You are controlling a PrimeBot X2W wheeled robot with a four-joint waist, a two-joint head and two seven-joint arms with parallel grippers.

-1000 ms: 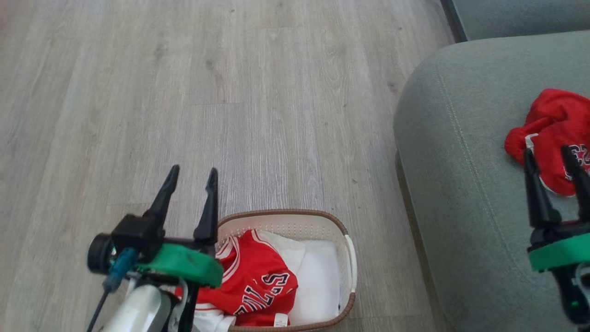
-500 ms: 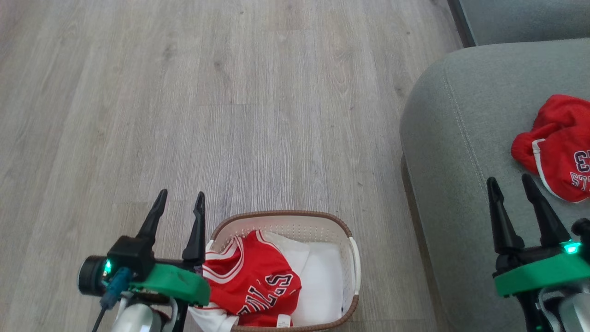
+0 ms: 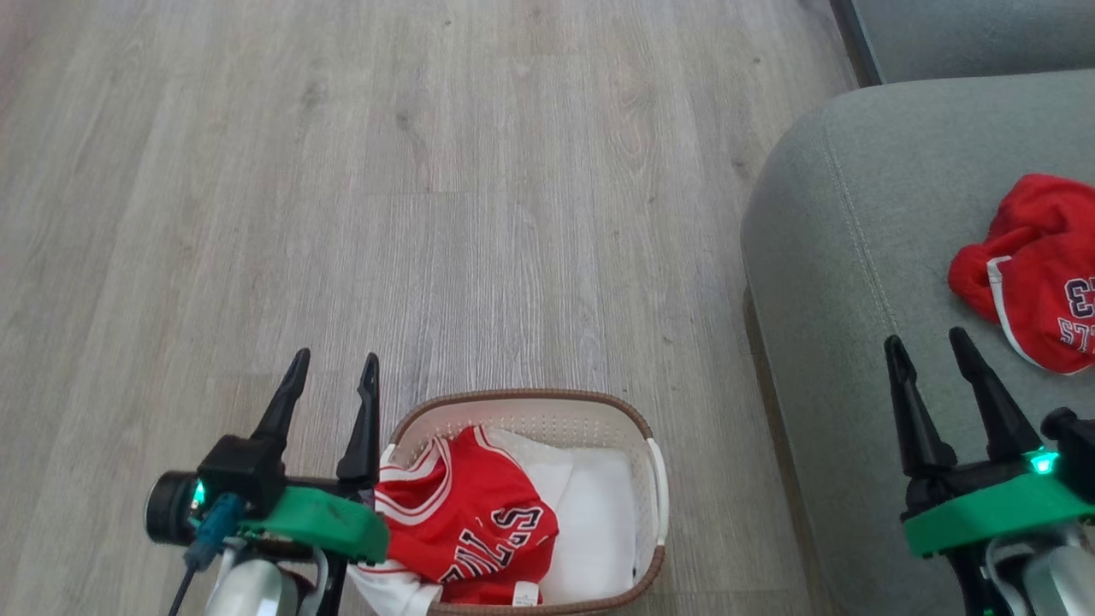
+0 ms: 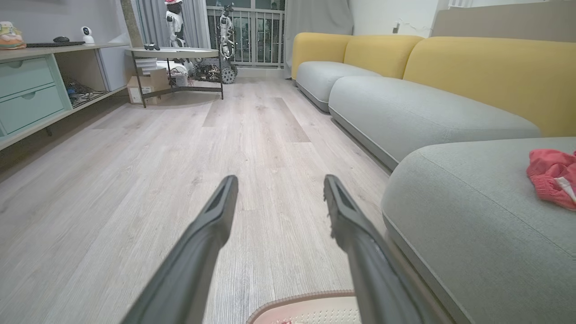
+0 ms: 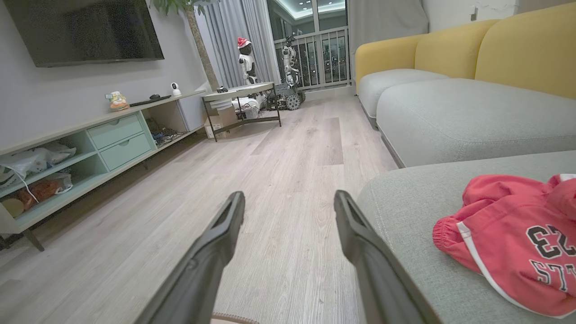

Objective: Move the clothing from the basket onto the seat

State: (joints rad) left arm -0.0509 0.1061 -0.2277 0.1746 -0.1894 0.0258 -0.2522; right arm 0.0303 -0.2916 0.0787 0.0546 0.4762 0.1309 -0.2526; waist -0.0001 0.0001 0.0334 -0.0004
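Lying crumpled on the seat (image 3: 855, 257), the red shorts (image 3: 1039, 274) count as half the job done (two garments are visible in all). What is left is the red jersey (image 3: 466, 522), bunched inside the basket (image 3: 530, 396) on the floor (image 3: 428, 171). Both grippers are spread wide and empty: the left gripper (image 3: 335, 358) hovers just beside the basket, the right gripper (image 3: 926, 338) above the seat near the shorts.

Red jersey (image 3: 466, 526) crumpled in oval cream perforated basket (image 3: 547, 411) on floor; red shorts (image 3: 1031, 269), number 23, bunched on grey-green upholstered seat (image 3: 843, 257)
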